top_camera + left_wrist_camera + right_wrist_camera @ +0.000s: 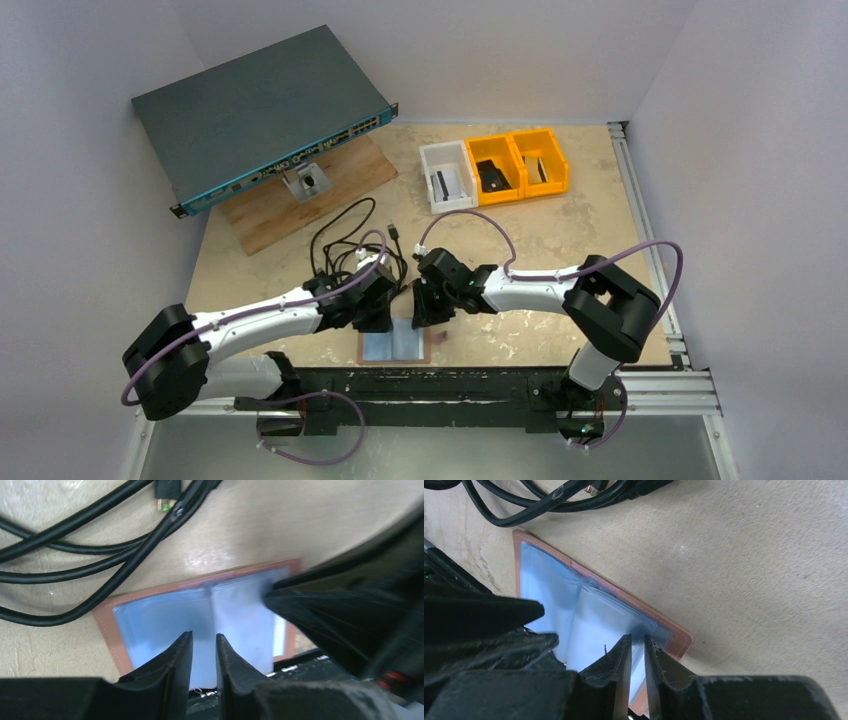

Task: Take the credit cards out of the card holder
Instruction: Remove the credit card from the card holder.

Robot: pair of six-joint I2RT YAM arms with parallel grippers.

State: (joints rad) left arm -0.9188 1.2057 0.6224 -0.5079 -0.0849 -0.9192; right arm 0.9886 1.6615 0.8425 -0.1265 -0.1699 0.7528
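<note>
**Holder lies open between two grippers**

Holder [394, 347] sits spread flat on the table [560, 230], clear pockets up, right beneath the two tools we see meeting at the near edge. We see the left gripper [204, 652] poised over the fold, its fingers [175, 655] only a narrow gap apart, and pale plastic shows in that gap; whether anything is pinched there we cannot tell. The right gripper [638, 655] comes in from the opposite side, jaws also nearly together, its tips over the pocket nearest its own corner of the holder; again we cannot tell whether it grips the sleeve or only hovers over it. The pockets look pale blue-white in both wrist views, and we cannot make out separate cards inside them.

Just beyond the left gripper a tangle of black cables [350, 240] runs across the table, one plug end close to the holder's far rim. Farther off from both tools stand a white bin [448, 175], two yellow bins [520, 163], a wooden board [300, 195] and a flat grey switch [260, 110] propped on it.
</note>
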